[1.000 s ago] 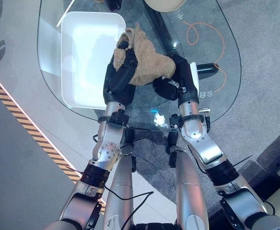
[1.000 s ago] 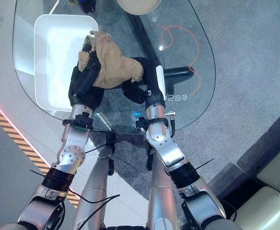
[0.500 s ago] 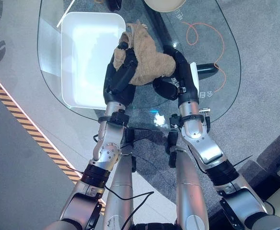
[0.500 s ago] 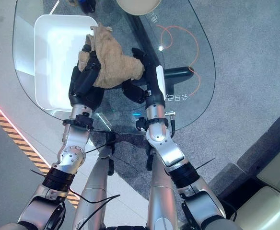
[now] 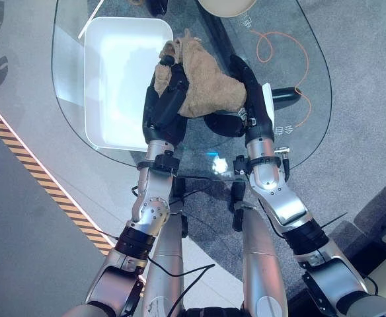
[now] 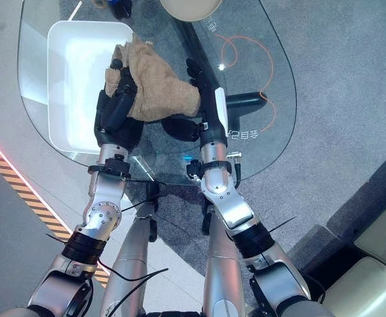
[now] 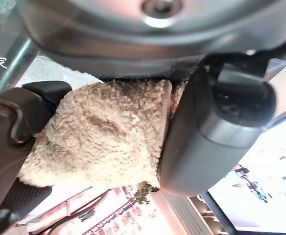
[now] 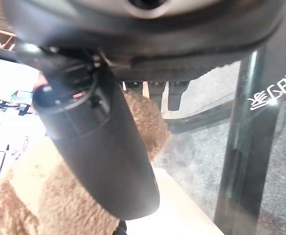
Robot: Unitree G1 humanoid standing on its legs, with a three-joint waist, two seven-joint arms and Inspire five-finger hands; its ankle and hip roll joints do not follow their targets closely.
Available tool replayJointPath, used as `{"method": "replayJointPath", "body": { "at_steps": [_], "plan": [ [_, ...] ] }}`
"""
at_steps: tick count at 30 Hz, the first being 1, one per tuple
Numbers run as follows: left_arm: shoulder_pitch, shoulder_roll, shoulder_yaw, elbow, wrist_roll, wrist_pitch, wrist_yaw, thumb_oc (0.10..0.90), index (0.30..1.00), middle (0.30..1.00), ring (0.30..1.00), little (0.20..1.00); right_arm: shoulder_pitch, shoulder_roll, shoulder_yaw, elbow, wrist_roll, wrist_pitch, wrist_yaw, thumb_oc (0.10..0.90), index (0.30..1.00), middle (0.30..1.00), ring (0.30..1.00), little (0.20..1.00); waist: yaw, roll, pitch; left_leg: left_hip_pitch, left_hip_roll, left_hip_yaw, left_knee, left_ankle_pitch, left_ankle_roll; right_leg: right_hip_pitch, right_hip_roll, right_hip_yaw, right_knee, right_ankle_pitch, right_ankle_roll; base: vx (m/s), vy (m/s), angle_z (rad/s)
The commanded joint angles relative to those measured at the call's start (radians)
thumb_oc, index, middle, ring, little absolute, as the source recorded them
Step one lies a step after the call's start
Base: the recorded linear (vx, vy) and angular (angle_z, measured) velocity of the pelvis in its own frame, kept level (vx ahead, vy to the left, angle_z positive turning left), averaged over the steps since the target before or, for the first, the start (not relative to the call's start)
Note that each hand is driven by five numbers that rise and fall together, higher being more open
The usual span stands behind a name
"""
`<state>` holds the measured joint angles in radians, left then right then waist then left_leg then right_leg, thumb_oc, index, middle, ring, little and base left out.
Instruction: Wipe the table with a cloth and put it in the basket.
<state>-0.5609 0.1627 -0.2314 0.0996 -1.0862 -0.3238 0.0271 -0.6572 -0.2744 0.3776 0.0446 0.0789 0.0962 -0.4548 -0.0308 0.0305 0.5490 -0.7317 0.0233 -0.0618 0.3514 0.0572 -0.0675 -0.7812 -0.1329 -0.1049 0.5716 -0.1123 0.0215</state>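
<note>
Grey carpet shows through a rounded glass table (image 5: 315, 72) on which a white rectangular basket (image 5: 123, 72) sits toward the robot's left, with an orange cord (image 5: 282, 49) looping over the far right part of the glass and the edge of a round pale object (image 5: 227, 6) at the far rim. A tan fleecy cloth (image 5: 206, 82) is held up between the two hands just beside the basket's right wall, its far corner hanging over that wall. The left hand (image 5: 163, 99) grips the cloth's left side, its fingers and thumb curled into the pile, a hold the left wrist view confirms with the fabric bunched against the thumb. The right hand (image 5: 249, 89) stands at the cloth's right edge with its fingers extended and lying alongside the fabric rather than wrapped round it; in the right wrist view the thumb rests against the fleece, with no clear pinch visible. Judging by this arrangement, the wiping appears finished and the transfer to the basket is the step in hand. What the next move seems to call for is a carry to the robot's left until the bundle hangs over the basket's open interior, then a release by the left hand so the whole cloth drops inside rather than draping on the rim.
</note>
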Motion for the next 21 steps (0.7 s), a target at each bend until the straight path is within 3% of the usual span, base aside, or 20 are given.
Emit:
{"method": "replayJointPath", "body": {
  "at_steps": [1,16,21],
  "plan": [
    [-0.111,-0.015,0.007,-0.168,0.030,-0.124,-0.084,0.100,0.300,0.300,0.300,0.200,-0.121,0.058,-0.039,-0.194,-0.018,-0.115,-0.006,0.800,0.900,0.900,0.900,0.900,0.022,-0.009,-0.029,0.039,-0.054,0.075,0.009,-0.052,0.096,0.050,0.090,0.036,-0.090,0.064,-0.012,0.00,0.000,0.00],
    [-0.123,-0.006,0.054,-0.171,0.036,-0.211,-0.070,0.100,0.300,0.300,0.300,0.200,-0.117,0.053,-0.046,-0.185,-0.020,-0.105,-0.022,0.800,0.900,0.900,0.900,0.900,0.024,-0.008,-0.029,0.040,-0.055,0.071,0.016,-0.056,0.092,0.052,0.087,0.033,-0.084,0.055,-0.016,0.00,0.000,0.00],
    [-0.119,-0.003,0.070,-0.172,0.049,-0.238,-0.066,0.100,0.300,0.300,0.300,0.200,-0.107,0.047,-0.050,-0.171,-0.076,-0.086,-0.067,0.800,0.900,0.900,0.900,0.900,0.023,-0.006,-0.029,0.038,-0.054,0.073,0.024,-0.060,0.091,0.048,0.089,0.037,-0.075,0.051,-0.018,0.00,0.000,0.00]
  ]
}}
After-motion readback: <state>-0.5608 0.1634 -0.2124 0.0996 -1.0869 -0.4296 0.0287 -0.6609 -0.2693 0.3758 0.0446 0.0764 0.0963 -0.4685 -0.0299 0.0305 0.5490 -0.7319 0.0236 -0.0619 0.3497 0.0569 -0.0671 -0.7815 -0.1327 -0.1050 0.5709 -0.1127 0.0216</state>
